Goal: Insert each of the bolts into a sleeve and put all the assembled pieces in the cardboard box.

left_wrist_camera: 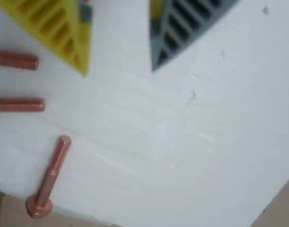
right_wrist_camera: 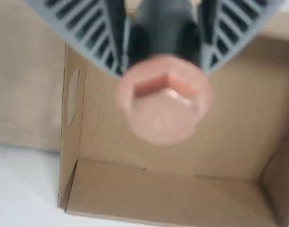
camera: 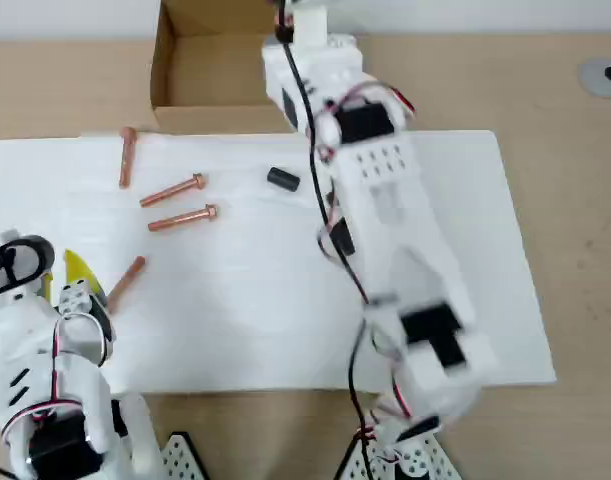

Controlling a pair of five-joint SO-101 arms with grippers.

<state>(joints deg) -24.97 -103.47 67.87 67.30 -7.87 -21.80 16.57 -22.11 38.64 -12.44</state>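
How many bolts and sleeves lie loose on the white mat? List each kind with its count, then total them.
Bolts: 4
Sleeves: 2
Total: 6

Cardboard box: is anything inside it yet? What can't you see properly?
High view: the cardboard box is cut by the top edge and partly covered by the right arm.
Right wrist view: the blurred sleeved bolt hides part of the box floor, so I can't be sure it's empty.
Left wrist view: two bolts run off the edge.
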